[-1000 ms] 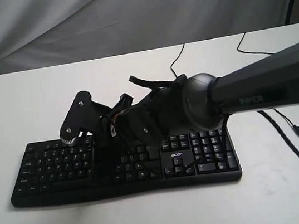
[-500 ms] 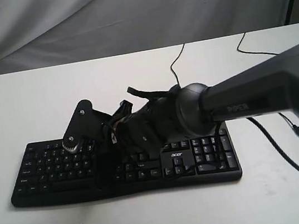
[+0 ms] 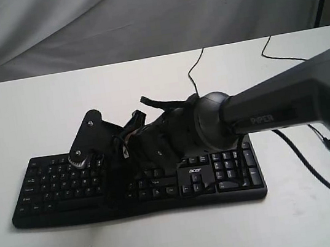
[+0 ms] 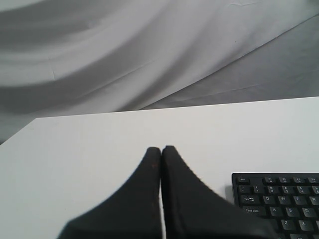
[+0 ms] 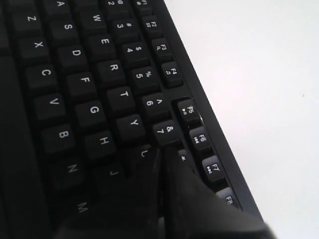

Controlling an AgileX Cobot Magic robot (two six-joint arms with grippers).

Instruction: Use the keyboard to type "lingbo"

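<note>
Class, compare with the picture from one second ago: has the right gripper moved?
Yes. The right gripper has dropped slightly toward the keyboard, its wrist shifting left toward the acer logo.

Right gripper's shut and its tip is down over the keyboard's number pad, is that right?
Not the number pad. The right wrist view shows the shut right gripper with its tip over the letter keys of the keyboard, next to the 7 key and the Y key.
</note>
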